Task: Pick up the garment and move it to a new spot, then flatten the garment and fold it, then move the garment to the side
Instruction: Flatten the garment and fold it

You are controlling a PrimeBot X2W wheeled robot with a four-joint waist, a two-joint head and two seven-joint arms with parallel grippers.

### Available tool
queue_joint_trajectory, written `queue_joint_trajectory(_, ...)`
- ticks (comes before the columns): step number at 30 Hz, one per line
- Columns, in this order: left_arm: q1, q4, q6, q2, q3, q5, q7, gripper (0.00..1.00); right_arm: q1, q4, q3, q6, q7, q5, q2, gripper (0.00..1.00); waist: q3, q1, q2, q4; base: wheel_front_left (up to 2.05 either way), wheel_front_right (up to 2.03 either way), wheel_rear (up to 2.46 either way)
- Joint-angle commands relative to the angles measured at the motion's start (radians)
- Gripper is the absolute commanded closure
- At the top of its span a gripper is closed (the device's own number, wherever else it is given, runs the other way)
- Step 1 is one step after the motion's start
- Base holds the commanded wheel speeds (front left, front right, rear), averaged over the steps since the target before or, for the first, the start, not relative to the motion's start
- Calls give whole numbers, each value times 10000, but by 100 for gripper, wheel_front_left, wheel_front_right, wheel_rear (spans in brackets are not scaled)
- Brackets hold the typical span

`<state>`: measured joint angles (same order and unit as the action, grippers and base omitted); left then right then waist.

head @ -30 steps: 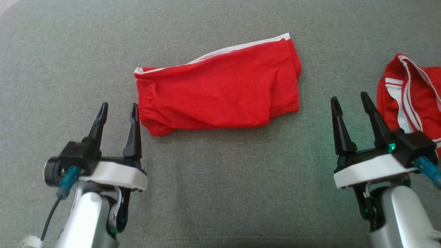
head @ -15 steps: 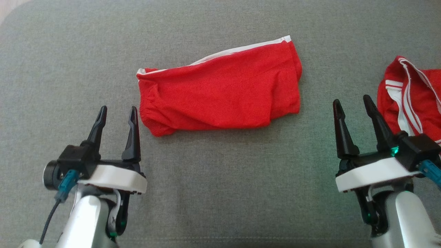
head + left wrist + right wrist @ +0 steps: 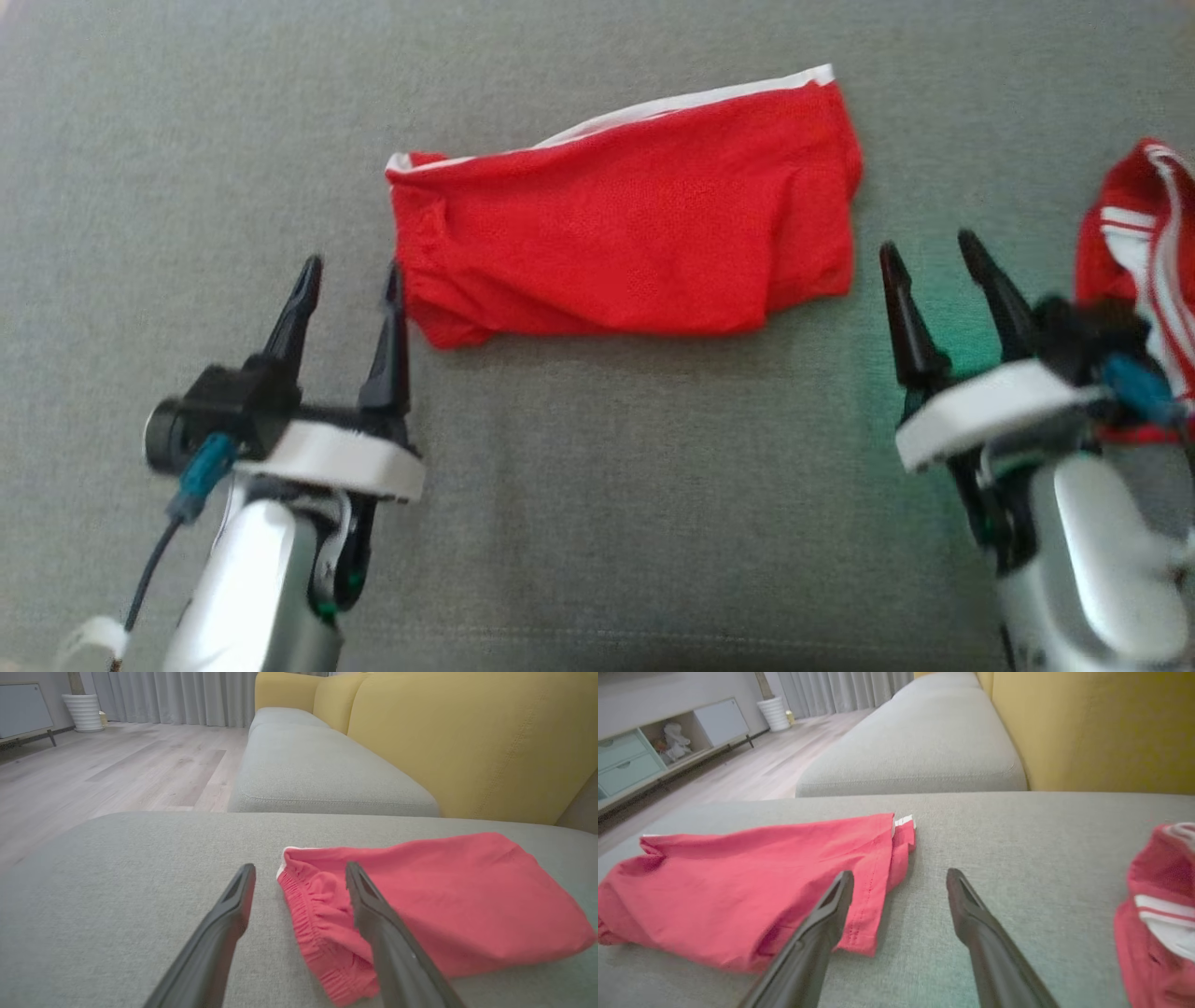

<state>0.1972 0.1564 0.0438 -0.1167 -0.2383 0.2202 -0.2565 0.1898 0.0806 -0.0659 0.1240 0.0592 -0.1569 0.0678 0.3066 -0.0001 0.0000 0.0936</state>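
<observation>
The whole head view has been shifted a little, so the camera was moved, not the clothes. The red garment (image 3: 625, 224) is seen lying folded in the middle of the grey sofa cushion (image 3: 597, 485). The right pincer (image 3: 926, 243) has been brought closer to its right end. The left pincer (image 3: 353, 268) is kept just beside its stretchy edge. Both pincers are spread wide, and nothing is held. A grab at both ends is probably being set up.

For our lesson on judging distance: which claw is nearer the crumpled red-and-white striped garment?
Right. The right claw sits just beside the striped garment, on its left; the left claw is far off, past the folded red shorts.
</observation>
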Motion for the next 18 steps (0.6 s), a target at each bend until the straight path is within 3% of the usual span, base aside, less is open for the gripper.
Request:
queue_joint_trajectory(1,608,-314,-76,-32,287,-100,-53,0,846,200,-345,67,93,37,160,0,329,1,0,303,0,0,0)
queue_joint_trajectory(7,982,-163,-183,136,240,-215,-53,0,2423,2731,-653,67,453,-114,222,0,732,1,0,640,0,0,0)
queue_joint_trajectory(12,1048,-119,-237,274,276,-260,-53,0,3094,4119,-904,67,607,-223,92,0,783,1,0,745,0,0,0)
queue_joint_trajectory(13,1039,-122,-250,295,296,-262,-53,0,3145,4262,-980,67,606,-295,61,16,781,1,0,738,0,0,0)
queue_joint_trajectory(14,1025,-128,-263,312,318,-267,-53,0,3172,4353,-1055,67,576,-354,35,93,774,1,0,724,0,0,0)
queue_joint_trajectory(15,1007,-129,-277,328,338,-278,-53,0,3175,4418,-1097,67,530,-395,13,100,756,1,0,703,0,0,0)
queue_joint_trajectory(18,981,-153,-313,358,376,-291,-53,0,3125,4436,-1152,67,377,-468,-25,100,717,1,0,649,0,0,0)
